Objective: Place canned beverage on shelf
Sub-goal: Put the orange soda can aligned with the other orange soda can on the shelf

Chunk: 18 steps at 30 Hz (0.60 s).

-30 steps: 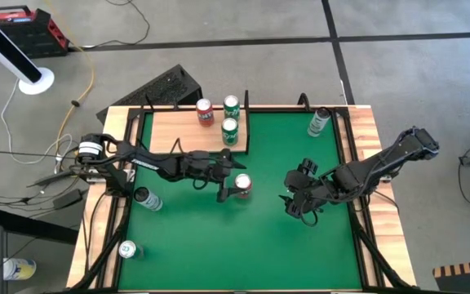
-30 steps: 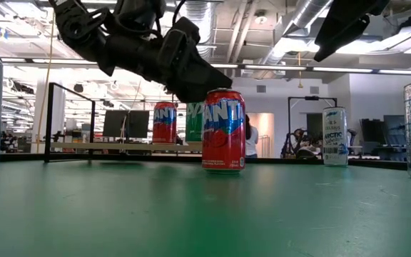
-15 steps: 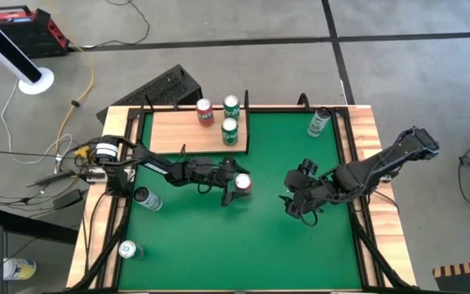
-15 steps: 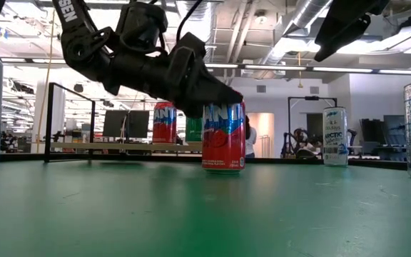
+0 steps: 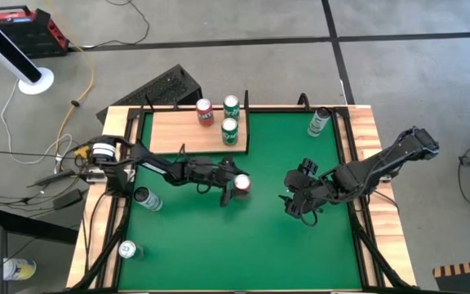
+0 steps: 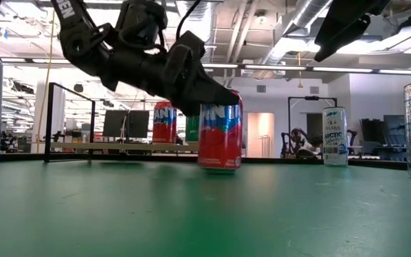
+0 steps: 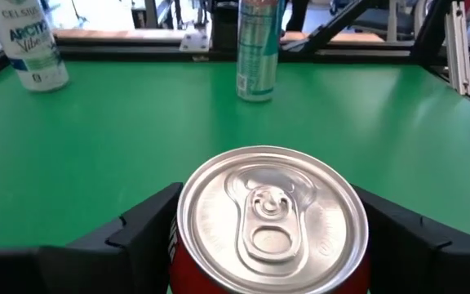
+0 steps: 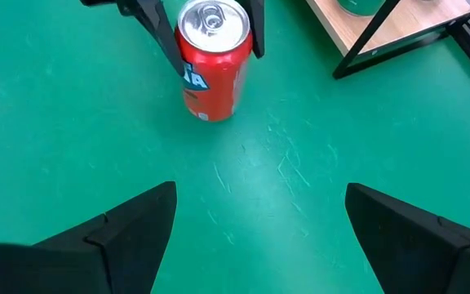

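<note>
A red can stands upright on the green table, near the middle, and also shows in the low view. My left gripper is shut on it, reaching in from the table's left. The shelf, a light-wood board with black uprights at the far left, carries a red can and two green cans on their bottoms. My right gripper is open and empty, right of the red can; its wrist view looks at that can. My left gripper pinches the red can's upper side wall, just under the rim, between its two fingers, one on each side. The fingers come level from the table's left. The can is upright; whether its bottom is clear of the table, I cannot tell.
A pale can stands at the far right. Two more cans stand at the left edge and the near left corner. Open green surface lies between the red can and the shelf's front edge.
My left gripper has gone toward the table's right edge, brought its fingers around the red can and shut on it. The can has shifted a little toward the left of the low view and stays upright.
</note>
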{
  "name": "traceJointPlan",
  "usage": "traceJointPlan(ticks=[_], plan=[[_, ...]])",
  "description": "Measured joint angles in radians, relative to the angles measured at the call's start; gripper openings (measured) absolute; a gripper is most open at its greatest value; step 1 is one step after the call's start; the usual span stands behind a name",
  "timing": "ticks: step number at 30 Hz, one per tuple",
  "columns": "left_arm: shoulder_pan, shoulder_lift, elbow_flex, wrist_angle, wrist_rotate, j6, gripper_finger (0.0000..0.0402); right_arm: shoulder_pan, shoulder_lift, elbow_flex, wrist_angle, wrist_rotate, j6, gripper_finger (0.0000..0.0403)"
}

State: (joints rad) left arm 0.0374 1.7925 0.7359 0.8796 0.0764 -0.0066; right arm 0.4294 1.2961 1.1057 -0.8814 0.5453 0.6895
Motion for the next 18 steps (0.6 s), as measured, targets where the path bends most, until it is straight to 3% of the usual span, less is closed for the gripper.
traceJointPlan(ticks=[9,15,18], plan=[[-0.004,-0.381,0.001,-0.332,-0.012,0.093,0.0278,-0.007,0.0,0.0,0.004,0.001,0.018,0.0379],[0.022,-0.616,-0.001,-0.577,-0.125,0.168,0.0278,-0.026,0.0,0.0,0.008,0.003,0.016,0.0379],[0.06,-0.684,-0.063,-0.592,-0.197,0.19,0.0278,-0.034,0.0,0.0,0.008,0.004,0.01,0.0379]])
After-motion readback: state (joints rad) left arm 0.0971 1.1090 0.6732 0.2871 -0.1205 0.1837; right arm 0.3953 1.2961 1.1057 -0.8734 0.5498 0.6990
